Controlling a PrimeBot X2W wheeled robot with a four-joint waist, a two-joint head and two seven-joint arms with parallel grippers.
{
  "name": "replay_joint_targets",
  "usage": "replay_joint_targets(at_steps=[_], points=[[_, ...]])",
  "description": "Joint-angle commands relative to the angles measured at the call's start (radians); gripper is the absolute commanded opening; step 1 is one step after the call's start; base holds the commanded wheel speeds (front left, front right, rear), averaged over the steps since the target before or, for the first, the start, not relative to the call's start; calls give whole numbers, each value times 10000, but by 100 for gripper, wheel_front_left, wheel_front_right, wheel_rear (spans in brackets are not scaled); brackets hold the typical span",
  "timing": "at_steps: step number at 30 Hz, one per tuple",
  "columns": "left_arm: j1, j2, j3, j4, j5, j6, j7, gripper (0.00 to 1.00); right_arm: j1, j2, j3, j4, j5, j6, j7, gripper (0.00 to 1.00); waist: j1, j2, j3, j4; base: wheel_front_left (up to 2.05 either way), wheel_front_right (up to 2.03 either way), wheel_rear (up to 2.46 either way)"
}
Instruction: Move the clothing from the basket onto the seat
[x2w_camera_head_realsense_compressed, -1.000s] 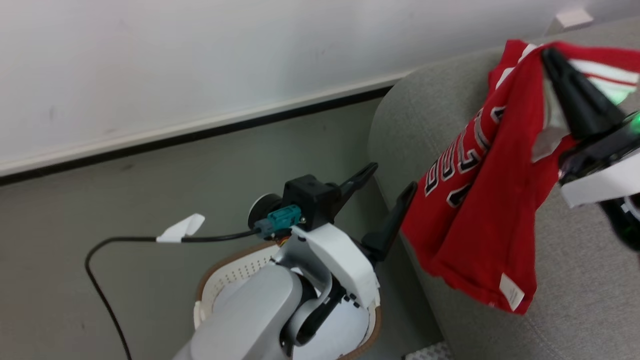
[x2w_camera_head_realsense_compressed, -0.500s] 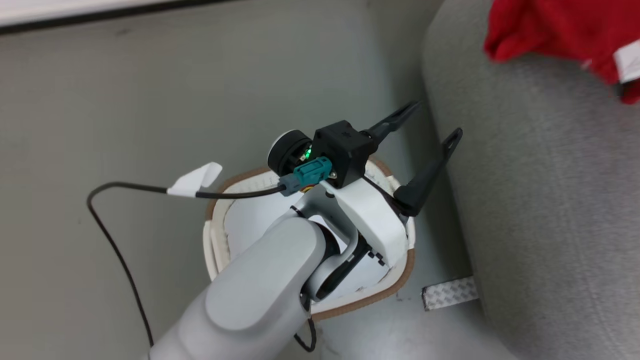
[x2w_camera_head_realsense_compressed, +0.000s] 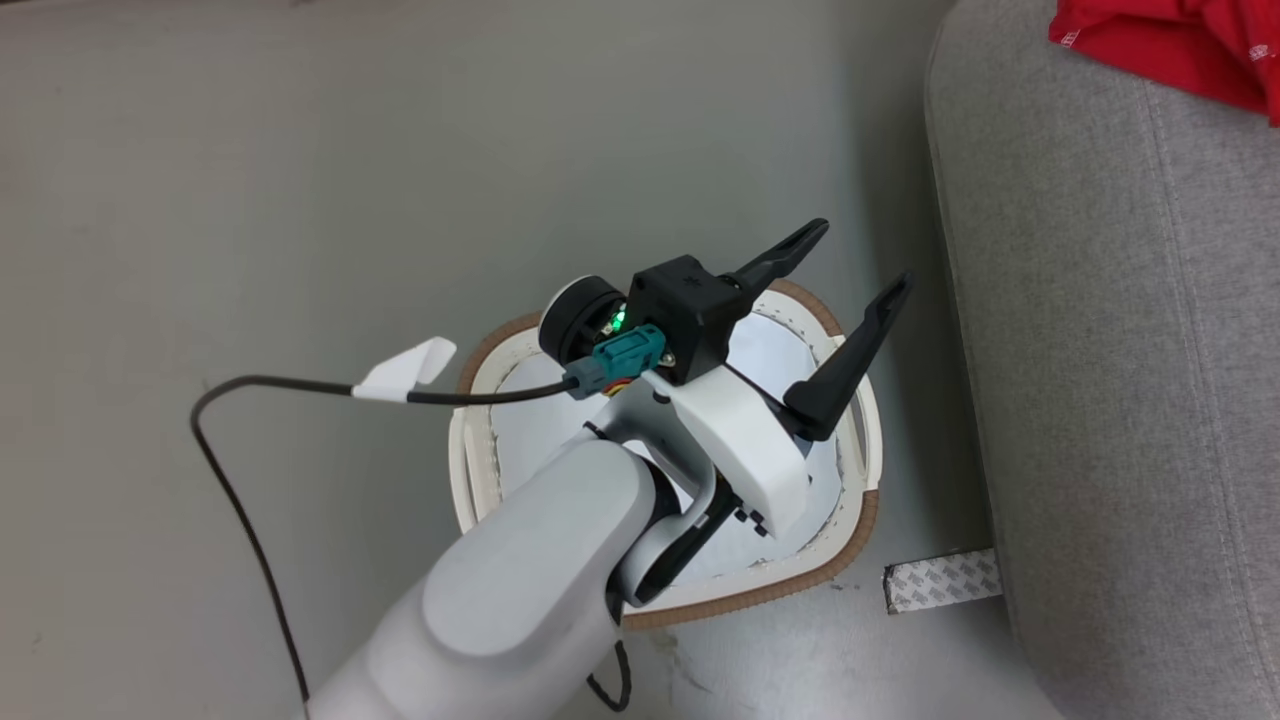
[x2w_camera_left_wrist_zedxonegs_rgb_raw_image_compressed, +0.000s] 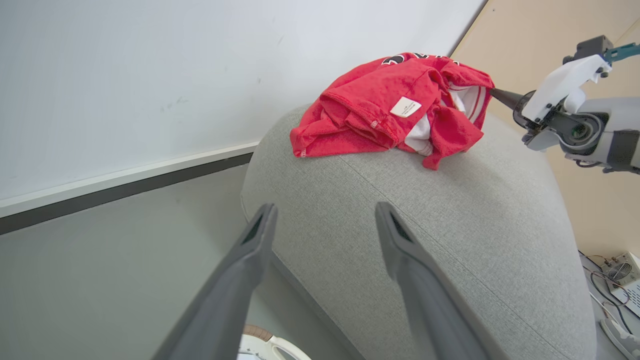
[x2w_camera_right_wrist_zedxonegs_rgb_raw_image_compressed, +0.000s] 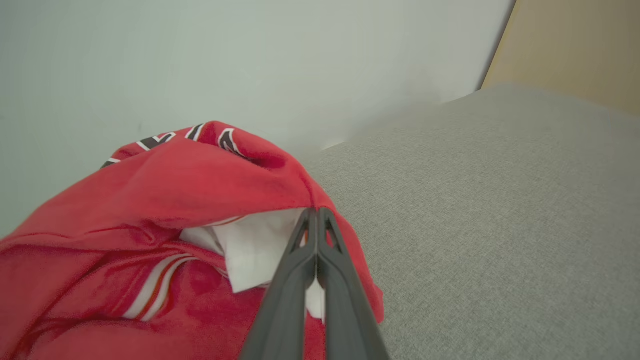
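The left arm (x2w_camera_head_realsense_compressed: 530, 590) hides much of the oval white perforated plastic basket (x2w_camera_head_realsense_compressed: 500, 345). The left end effector (x2w_camera_head_realsense_compressed: 860, 257), fully spread and empty, hovers above it. The right end effector (x2w_camera_right_wrist_zedxonegs_rgb_raw_image_compressed: 315, 212) is pinched tight on the bright red striped clothing (x2w_camera_left_wrist_zedxonegs_rgb_raw_image_compressed: 390, 107), which lies at a corner of the light-grey fabric seat (x2w_camera_left_wrist_zedxonegs_rgb_raw_image_compressed: 450, 225).

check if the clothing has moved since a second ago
Yes. Against the seat, the clothing has come down: it hung stretched from the right fingers, now it lies bunched on the seat's top.

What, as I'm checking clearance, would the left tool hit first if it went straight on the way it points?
Probably the seat, its rounded side; the left tool aims at it, nothing between, though depth is unclear.
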Motion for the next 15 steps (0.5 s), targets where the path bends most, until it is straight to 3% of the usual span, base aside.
replay_joint_targets(at_steps=[1,2,3,8,15], points=[[74,54,27,46,-75,45,-107,100,261,66,-263,89,-183,-23,-28,5,-2,0,-72,-26,0,0,0],[116,73,33,86,-101,33,-135,100,468,220,-330,153,-304,-23,-27,33,-2,0,-145,-44,0,0,0],[157,91,41,122,-107,40,-173,100,603,324,-425,187,-360,-23,-17,98,-2,0,-225,-68,0,0,0],[396,197,141,278,-169,122,-481,100,1326,648,-1083,-535,-1022,-23,-18,100,-2,0,-732,-167,0,0,0],[920,411,493,591,-497,293,-1049,100,3334,1273,-2629,-3146,-2625,-23,-18,100,-2,0,-1727,-92,0,0,0]])
